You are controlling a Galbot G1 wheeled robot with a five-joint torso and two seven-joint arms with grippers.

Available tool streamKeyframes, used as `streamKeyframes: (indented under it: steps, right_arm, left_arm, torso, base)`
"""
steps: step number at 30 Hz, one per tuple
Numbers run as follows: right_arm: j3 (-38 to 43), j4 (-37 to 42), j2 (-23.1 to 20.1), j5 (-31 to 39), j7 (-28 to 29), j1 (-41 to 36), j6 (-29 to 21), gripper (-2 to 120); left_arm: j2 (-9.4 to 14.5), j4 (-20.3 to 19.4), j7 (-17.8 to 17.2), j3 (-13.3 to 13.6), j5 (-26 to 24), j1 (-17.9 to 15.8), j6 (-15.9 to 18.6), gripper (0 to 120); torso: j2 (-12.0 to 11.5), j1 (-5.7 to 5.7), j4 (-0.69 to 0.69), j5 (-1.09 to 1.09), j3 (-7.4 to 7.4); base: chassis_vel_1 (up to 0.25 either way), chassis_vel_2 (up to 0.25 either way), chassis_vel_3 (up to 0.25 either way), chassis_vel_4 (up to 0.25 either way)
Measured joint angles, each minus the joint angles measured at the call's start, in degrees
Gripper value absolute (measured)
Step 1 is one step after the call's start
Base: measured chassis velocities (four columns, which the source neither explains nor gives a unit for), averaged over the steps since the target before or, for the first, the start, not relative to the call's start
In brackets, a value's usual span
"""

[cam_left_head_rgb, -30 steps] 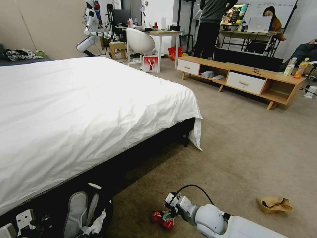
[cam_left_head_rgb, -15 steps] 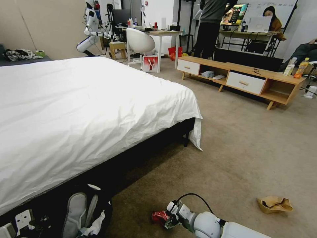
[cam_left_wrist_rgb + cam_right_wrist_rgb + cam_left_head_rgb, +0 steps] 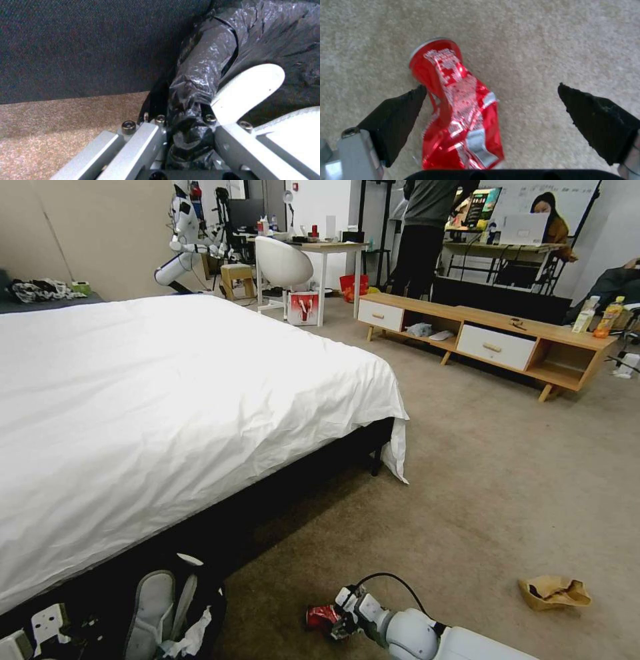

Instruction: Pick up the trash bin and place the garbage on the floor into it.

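Two tools on the job right now. The right tool (image 3: 491,110) is low over the beige carpet (image 3: 480,500) with its black pads spread wide, straddling a crushed red can (image 3: 456,105). One pad is just about touching the can's side, the other is well clear, so nothing is gripped yet. The left tool (image 3: 186,140) is clamped on a bunched fold of the glossy black bag at the rim of the trash bin (image 3: 167,607), which sits low on the robot's left, tight against the dark base of the bed (image 3: 167,400).

Handling guess: the can should be light and springy thin metal, already flattened, with slick sides and maybe sharp creases. I'd pinch across the flattened middle, not the round end, so it doesn't squirt out. The bag is soft and slippery, so that hold could creep.

The right wrist view gives the pad gap and the can's crumpled print, which the head view hides behind the wrist. The head view adds a tan crumpled cardboard piece (image 3: 553,592) well off to the right, plus white tissue (image 3: 193,637) in the bin.
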Motion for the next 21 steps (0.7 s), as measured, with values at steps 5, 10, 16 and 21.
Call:
streamKeyframes:
  steps: [5, 10, 16, 21]
  right_arm:
    - [-0.40, -1.27, 0.95, 0.05, -0.21, -0.12, 0.53, 99]
    - [-0.49, -2.57, 1.75, 0.12, -0.33, -0.48, 1.04, 99]
    - [-0.29, -3.84, 2.06, 0.25, -0.39, -0.95, 1.59, 99]
    - [0.16, -4.96, 1.98, 0.26, -0.46, -1.35, 2.18, 98]
  left_arm:
    - [-0.10, 0.23, 0.01, -0.02, 0.12, 0.06, -0.10, 2]
    - [-0.21, 0.52, 0.19, -0.03, 0.45, 0.10, -0.25, 2]
    - [-0.08, 0.58, 0.23, -0.03, 0.53, 0.10, -0.25, 2]
    - [0.15, 0.65, 0.26, -0.03, 0.52, 0.13, -0.25, 2]
  torso:
    - [0.00, 0.00, 0.00, -0.01, 0.00]
    - [0.00, 0.00, 0.00, 0.00, 0.00]
    - [0.00, 0.00, 0.00, 0.00, 0.00]
    - [0.00, 0.00, 0.00, 0.00, 0.00]
  base:
    - [0.000, 0.000, 0.000, 0.000]
    - [0.000, 0.000, 0.000, 0.000]
    - [0.000, 0.000, 0.000, 0.000]
    - [0.000, 0.000, 0.000, 0.000]
